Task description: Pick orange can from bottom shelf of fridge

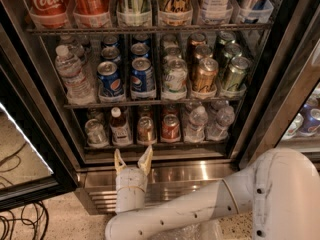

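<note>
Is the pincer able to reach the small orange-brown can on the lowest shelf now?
Probably yes: the open pincer is just below the small orange-brown can, which stands at the front of the lowest wire shelf, nothing between.

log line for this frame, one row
phase: pre-grasp | gripper: open, empty, at fridge base, below orange can | orange can: upright on bottom shelf, ungrasped

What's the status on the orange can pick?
Gripper open, empty, outside the fridge, just below the orange can. Can upright at bottom shelf front, ungrasped. Bottle left, red can right, both close beside it.
</note>
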`<state>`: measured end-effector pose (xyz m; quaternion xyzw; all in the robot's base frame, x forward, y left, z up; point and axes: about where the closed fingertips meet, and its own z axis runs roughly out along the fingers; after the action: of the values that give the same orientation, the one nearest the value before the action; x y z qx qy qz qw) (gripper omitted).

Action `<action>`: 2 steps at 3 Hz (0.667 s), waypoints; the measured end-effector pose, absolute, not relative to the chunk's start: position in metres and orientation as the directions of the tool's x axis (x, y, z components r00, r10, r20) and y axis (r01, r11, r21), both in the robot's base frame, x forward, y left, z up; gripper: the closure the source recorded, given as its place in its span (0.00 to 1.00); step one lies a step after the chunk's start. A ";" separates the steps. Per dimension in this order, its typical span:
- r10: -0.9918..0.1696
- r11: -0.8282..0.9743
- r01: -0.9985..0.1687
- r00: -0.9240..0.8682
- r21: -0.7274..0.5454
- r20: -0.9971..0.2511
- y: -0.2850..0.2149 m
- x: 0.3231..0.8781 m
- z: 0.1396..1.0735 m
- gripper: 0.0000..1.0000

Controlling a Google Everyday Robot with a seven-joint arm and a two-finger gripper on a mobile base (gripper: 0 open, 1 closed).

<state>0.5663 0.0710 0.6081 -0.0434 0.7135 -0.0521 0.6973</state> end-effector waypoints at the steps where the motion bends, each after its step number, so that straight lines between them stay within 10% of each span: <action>1: -0.133 0.990 0.051 0.007 -0.132 -0.991 0.056 0.576 0.614 0.31; 2: -0.136 0.986 0.098 0.026 -0.133 -0.990 0.037 0.587 0.618 0.30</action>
<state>0.5870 0.0372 0.6182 -0.0138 0.6930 -0.0817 0.7162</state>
